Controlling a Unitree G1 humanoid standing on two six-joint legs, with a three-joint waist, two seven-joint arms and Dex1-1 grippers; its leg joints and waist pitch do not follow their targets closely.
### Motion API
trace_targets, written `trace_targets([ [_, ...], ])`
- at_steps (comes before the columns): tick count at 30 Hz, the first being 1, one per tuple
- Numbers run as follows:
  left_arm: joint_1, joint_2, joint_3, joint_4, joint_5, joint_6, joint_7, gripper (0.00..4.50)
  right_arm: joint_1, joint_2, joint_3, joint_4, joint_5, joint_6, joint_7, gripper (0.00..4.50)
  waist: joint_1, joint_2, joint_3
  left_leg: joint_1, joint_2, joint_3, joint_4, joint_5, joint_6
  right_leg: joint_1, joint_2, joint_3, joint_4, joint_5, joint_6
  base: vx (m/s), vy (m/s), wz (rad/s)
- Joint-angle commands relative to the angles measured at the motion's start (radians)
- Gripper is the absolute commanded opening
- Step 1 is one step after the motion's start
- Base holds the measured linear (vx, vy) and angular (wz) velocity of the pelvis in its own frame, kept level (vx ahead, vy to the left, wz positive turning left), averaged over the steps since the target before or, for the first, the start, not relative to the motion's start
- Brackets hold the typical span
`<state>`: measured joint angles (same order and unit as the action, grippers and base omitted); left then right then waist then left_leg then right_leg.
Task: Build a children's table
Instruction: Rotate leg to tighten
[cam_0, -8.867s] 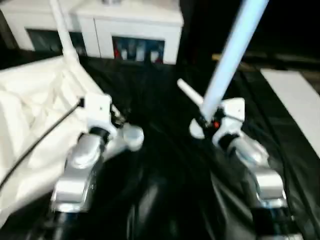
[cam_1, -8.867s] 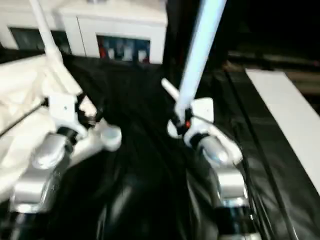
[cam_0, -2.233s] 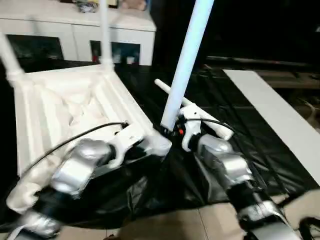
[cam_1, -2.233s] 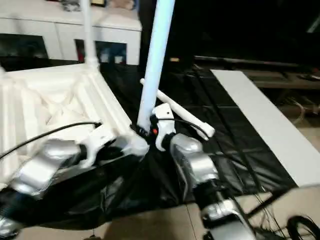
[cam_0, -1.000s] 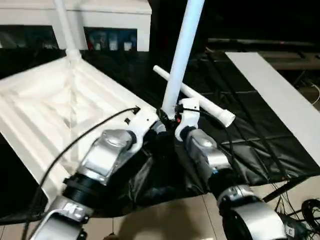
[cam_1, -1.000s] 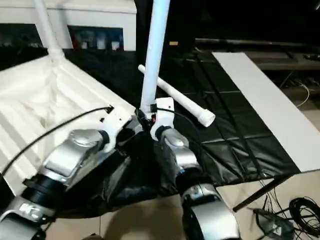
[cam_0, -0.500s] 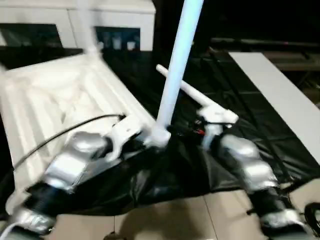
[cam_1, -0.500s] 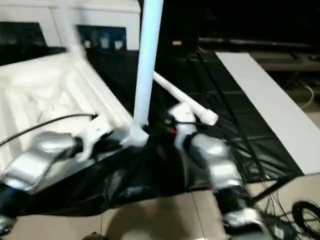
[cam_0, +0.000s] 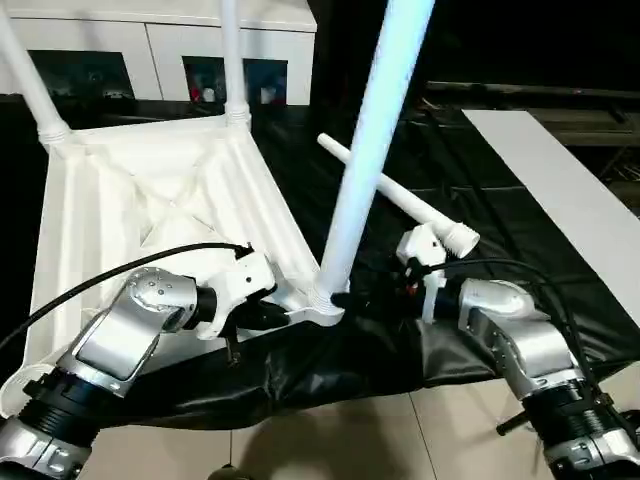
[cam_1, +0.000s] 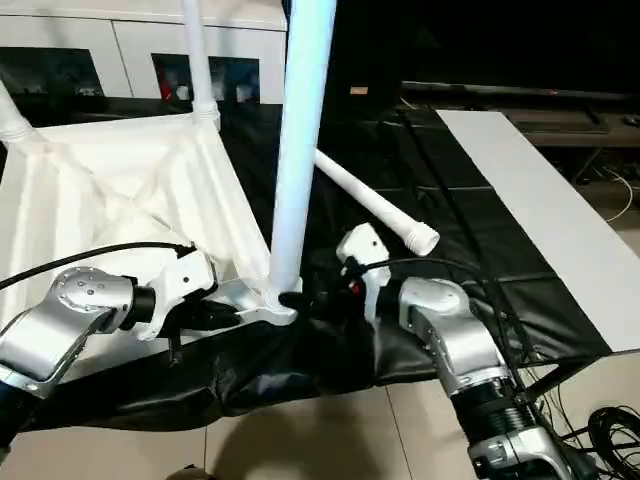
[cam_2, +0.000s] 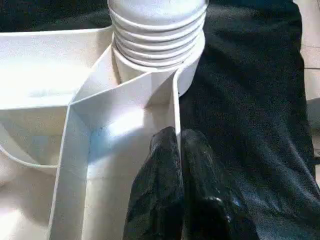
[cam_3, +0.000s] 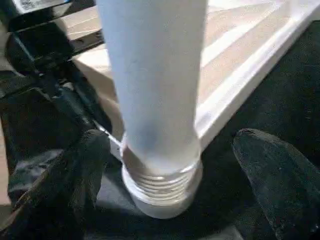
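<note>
A white ribbed plastic tabletop (cam_0: 150, 200) and pale, seemingly blue-tinted white round legs (cam_0: 375, 120) lie on a glossy black sheet (cam_0: 500, 230), beside silver forearms (cam_0: 130, 330).

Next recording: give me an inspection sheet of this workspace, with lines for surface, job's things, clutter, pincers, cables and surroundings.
Surface: black plastic sheet spread on a table above a pale tiled floor.
Job's things: white ribbed plastic tabletop lies underside up; two white round legs stand in its far corner sockets, a third leg stands in the near corner socket, its threads partly showing; the fourth leg lies loose on the sheet.
Clutter: nothing seen.
Pincers: left pincer shut on the tabletop's thin edge wall beside the near socket; right pincer open, its fingers either side of the third leg, apart from it.
Cables: black cable over the left forearm; loose cables on the floor.
Surroundings: white cabinet with dark glass doors; white flat board.
</note>
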<state>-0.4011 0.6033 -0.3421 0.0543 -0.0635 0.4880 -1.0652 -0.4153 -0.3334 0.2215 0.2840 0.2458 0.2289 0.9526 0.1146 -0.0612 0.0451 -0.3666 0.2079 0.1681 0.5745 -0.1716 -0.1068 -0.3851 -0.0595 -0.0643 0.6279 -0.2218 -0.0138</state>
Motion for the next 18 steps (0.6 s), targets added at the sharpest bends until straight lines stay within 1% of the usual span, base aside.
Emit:
trace_targets([
  [1,-0.003,-0.006,-0.04,-0.026,-0.004,-0.016,-0.036,0.0,-0.022,-0.008,0.018,0.019,-0.029,-0.016,0.011,4.31,-0.005,0.014,-0.054,0.014,0.026,-0.001,-0.065,-0.145,0.016,0.042,-0.072,0.051,-0.067,-0.033,-0.189,0.0,0.0,0.0],
  [4,-0.005,-0.011,-0.043,-0.025,-0.003,-0.017,-0.032,0.0,-0.042,0.005,0.032,0.056,-0.05,-0.039,0.009,4.31,-0.005,0.014,-0.054,0.014,0.027,0.0,-0.065,-0.15,0.015,0.043,-0.074,0.052,-0.067,-0.042,-0.192,0.0,0.0,0.0],
  [7,-0.007,-0.016,-0.044,-0.022,0.0,-0.017,-0.03,0.0,-0.061,0.028,0.032,0.091,-0.055,-0.058,-0.001,3.98,-0.004,0.015,-0.056,0.014,0.027,0.0,-0.063,-0.13,0.017,0.043,-0.072,0.051,-0.062,-0.002,-0.198,0.0,0.0,0.0],
  [9,-0.007,-0.017,-0.044,-0.021,0.002,-0.018,-0.03,0.0,-0.066,0.035,0.035,0.1,-0.055,-0.063,0.004,3.98,-0.005,0.014,-0.056,0.014,0.027,-0.001,-0.063,-0.138,0.017,0.044,-0.073,0.051,-0.062,-0.009,-0.2,0.0,0.0,0.0],
  [10,-0.007,-0.017,-0.044,-0.021,0.002,-0.018,-0.03,0.0,-0.066,0.035,0.035,0.101,-0.055,-0.064,0.005,3.79,-0.004,0.014,-0.056,0.014,0.027,-0.001,-0.063,-0.139,0.017,0.044,-0.072,0.051,-0.062,-0.011,-0.199,0.0,0.0,0.0],
  [11,-0.007,-0.017,-0.043,-0.02,0.003,-0.018,-0.03,0.0,-0.067,0.037,0.037,0.105,-0.055,-0.066,0.009,3.79,-0.004,0.015,-0.056,0.015,0.027,-0.001,-0.063,-0.139,0.018,0.044,-0.073,0.052,-0.061,-0.009,-0.198,0.0,0.0,0.0],
  [12,-0.008,-0.016,-0.044,-0.019,0.004,-0.02,-0.03,0.0,-0.072,0.042,0.036,0.117,-0.057,-0.074,0.009,3.55,-0.002,0.015,-0.057,0.015,0.028,-0.001,-0.062,-0.136,0.017,0.044,-0.073,0.051,-0.061,-0.007,-0.196,0.0,0.0,0.0],
  [14,-0.008,-0.013,-0.044,-0.017,0.005,-0.022,-0.031,0.0,-0.079,0.049,0.033,0.133,-0.057,-0.086,0.011,3.5,-0.004,0.016,-0.058,0.014,0.027,-0.001,-0.062,-0.131,0.015,0.045,-0.072,0.051,-0.059,0.004,-0.201,0.0,0.0,0.0],
  [17,-0.009,-0.01,-0.045,-0.016,0.006,-0.022,-0.033,0.0,-0.079,0.052,0.031,0.138,-0.056,-0.091,0.017,3.13,-0.003,0.015,-0.059,0.014,0.026,-0.001,-0.06,-0.123,0.019,0.048,-0.071,0.051,-0.057,0.023,-0.201,0.0,0.0,0.0],
  [18,-0.009,-0.009,-0.045,-0.016,0.007,-0.022,-0.034,0.0,-0.079,0.054,0.03,0.139,-0.056,-0.093,0.02,3.09,-0.003,0.016,-0.058,0.014,0.026,-0.001,-0.061,-0.123,0.019,0.047,-0.071,0.051,-0.057,0.022,-0.201,0.0,0.0,0.0],
])
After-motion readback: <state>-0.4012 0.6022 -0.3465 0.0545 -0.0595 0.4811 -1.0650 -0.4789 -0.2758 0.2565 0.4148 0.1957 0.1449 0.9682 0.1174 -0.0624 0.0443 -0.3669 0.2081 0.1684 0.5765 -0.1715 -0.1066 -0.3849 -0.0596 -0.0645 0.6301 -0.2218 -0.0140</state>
